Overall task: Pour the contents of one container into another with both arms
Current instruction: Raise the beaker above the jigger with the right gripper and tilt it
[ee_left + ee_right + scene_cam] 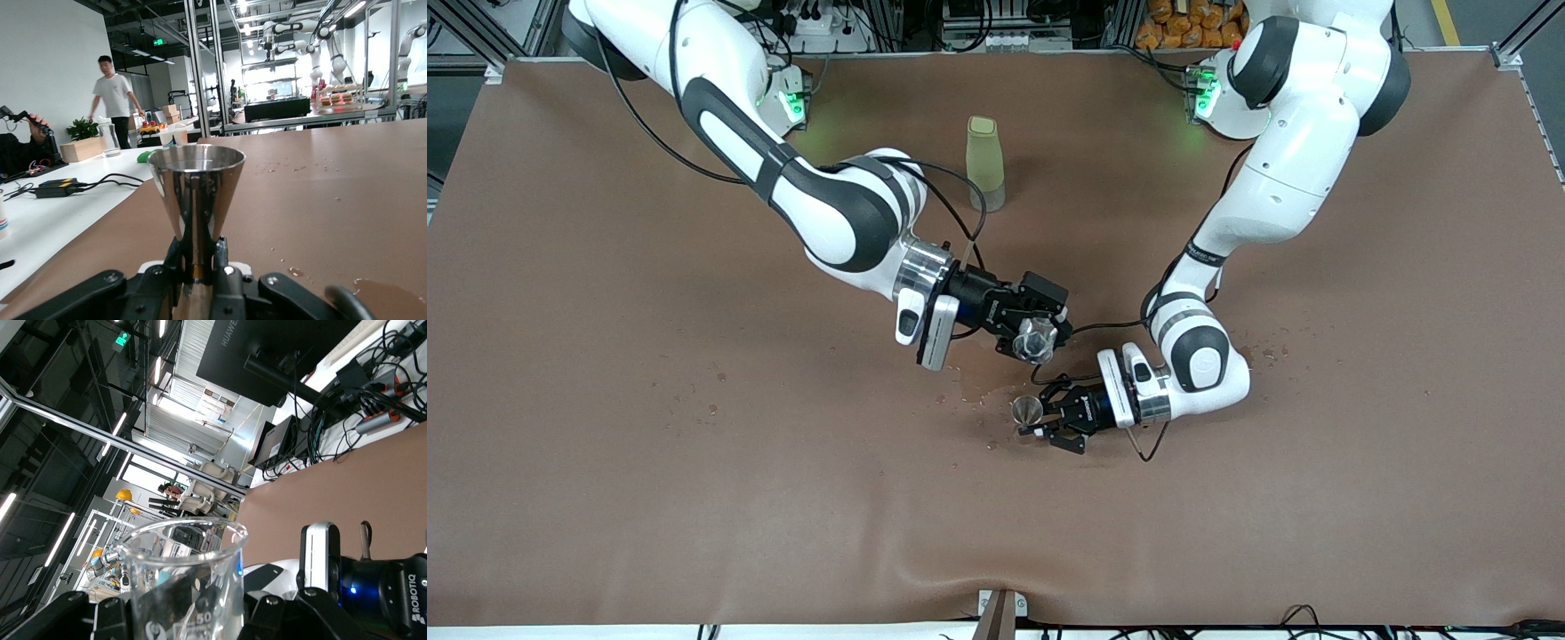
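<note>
Brown cloth covers the table (605, 498), spotted with drops near the middle. Clamped shut on the glass beaker (1035, 339), the right gripper (1040, 331) holds it tipped, mouth angled down toward the jigger (1025, 414) just below. That jigger stands upright, its waist pinched in the left gripper (1040, 424), whose arm lies low with 1 elbow bent.

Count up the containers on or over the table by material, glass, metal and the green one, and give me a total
Clear glass: 1, the glass beaker held in the right gripper
Silvery metal: 1, the metal jigger held in the left gripper
Pale green: 1, the tall bottle standing on the table
Total: 3
</note>
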Controlling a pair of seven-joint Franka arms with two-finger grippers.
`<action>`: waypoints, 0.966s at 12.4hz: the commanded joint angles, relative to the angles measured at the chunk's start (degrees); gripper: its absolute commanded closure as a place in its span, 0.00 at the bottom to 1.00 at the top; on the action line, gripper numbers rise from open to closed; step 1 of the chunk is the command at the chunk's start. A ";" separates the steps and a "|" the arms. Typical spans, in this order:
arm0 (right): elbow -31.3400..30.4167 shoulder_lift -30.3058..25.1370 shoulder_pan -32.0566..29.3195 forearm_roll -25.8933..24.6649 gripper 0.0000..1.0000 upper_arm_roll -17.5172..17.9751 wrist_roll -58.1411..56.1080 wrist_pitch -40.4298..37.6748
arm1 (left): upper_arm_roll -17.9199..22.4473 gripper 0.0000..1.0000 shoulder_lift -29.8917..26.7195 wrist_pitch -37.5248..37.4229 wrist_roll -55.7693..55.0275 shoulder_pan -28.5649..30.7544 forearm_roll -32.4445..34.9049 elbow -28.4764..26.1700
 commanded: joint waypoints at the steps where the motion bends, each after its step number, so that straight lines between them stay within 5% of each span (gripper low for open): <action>1: -1.36 -1.58 0.86 0.68 1.00 -1.21 1.49 -0.64 | -0.32 1.00 -2.38 -2.62 -1.60 0.98 1.04 -4.14; 12: -2.60 -1.67 3.06 -6.35 1.00 -5.26 21.42 -8.63 | -0.23 1.00 -5.99 -4.38 -1.70 2.57 2.27 -10.40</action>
